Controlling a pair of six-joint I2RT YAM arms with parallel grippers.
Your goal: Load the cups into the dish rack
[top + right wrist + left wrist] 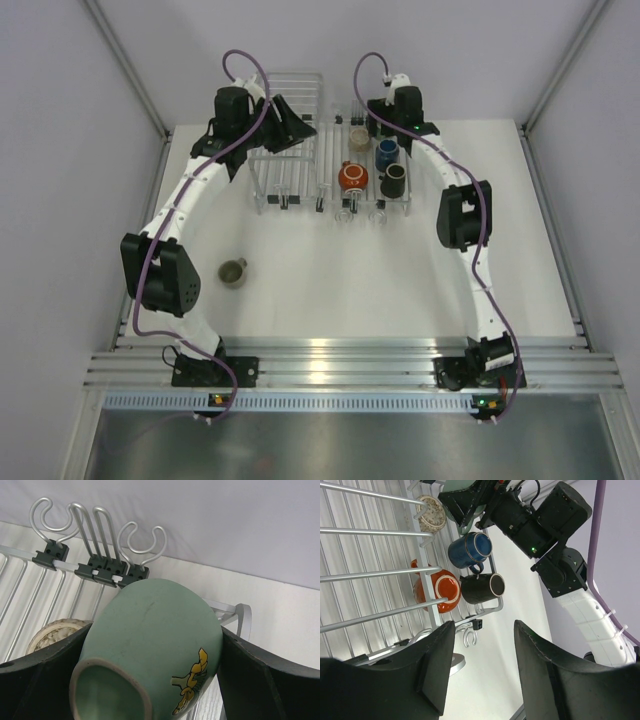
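- Now the right pincer (150, 680) is clamped on the mint-teal mug (155, 625), tipped over, near the dish rack's (375, 574) wire hooks (95, 517).
- The left pincer (482, 670) is apart and empty above the rack.
- The beige mug (432, 512), dark blue mug (470, 550), orange-red mug (440, 590) and dark brown mug (481, 588) sit in the rack, upper middle of the top view.
- The olive-grey mug (233, 272) stands alone on the surface (400, 280), lower left.

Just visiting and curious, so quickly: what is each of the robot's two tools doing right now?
Left tool: open, holding nothing.
Right tool: closed on the mint-green cup.
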